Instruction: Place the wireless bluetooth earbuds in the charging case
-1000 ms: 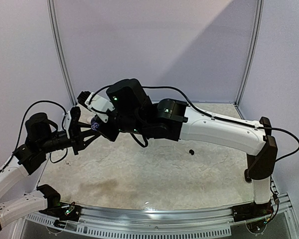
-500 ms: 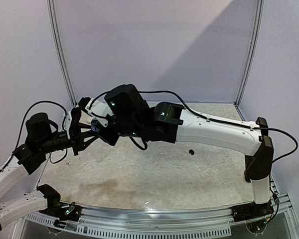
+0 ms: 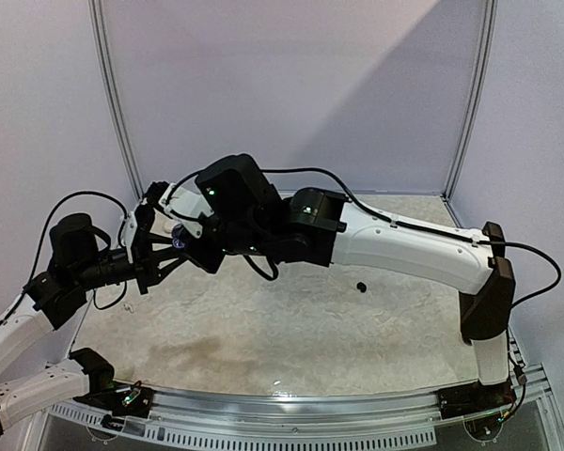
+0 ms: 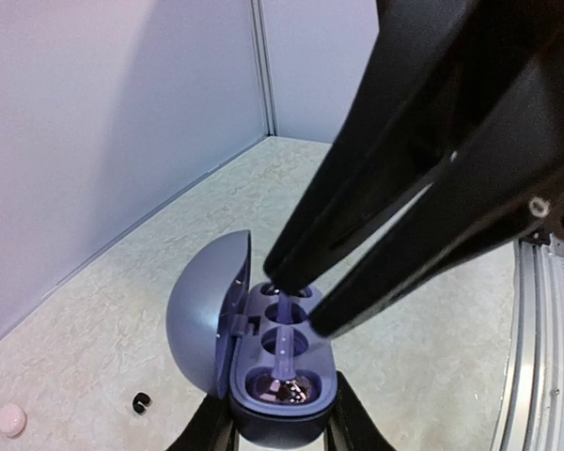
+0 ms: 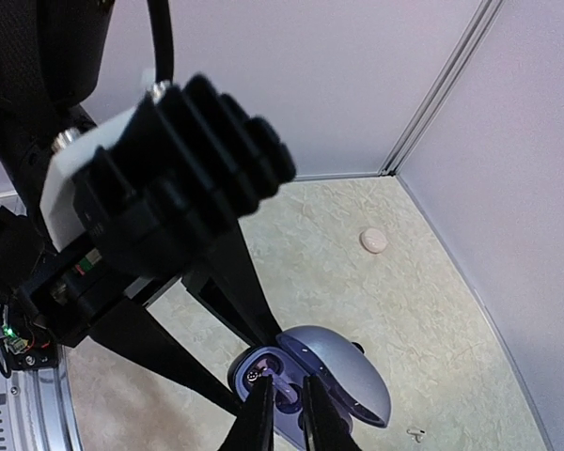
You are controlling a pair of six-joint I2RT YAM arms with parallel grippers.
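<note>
My left gripper (image 4: 280, 427) is shut on the blue-grey charging case (image 4: 282, 404) and holds it above the table, lid (image 4: 202, 319) open to the left. A silvery-lilac earbud (image 4: 284, 362) sits in the near pocket, stem up. My right gripper (image 4: 301, 299) reaches down into the far pocket. Its fingers (image 5: 260, 413) stand nearly together round the stem of a second lilac earbud (image 5: 284, 382). In the top view both grippers meet at the case (image 3: 180, 240) at the left. In the right wrist view the case's lid (image 5: 343, 371) lies right of my right gripper (image 5: 289, 387).
A pinkish-white bud (image 5: 373, 241) lies near the wall; it also shows in the left wrist view (image 4: 11, 420). A small black piece (image 4: 141, 402) lies beside it. A black bud (image 3: 361, 286) lies mid-table. A tiny white piece (image 5: 415, 434) lies right of the case.
My right arm has lowered its fingers onto the case. My left arm has held the case still.
</note>
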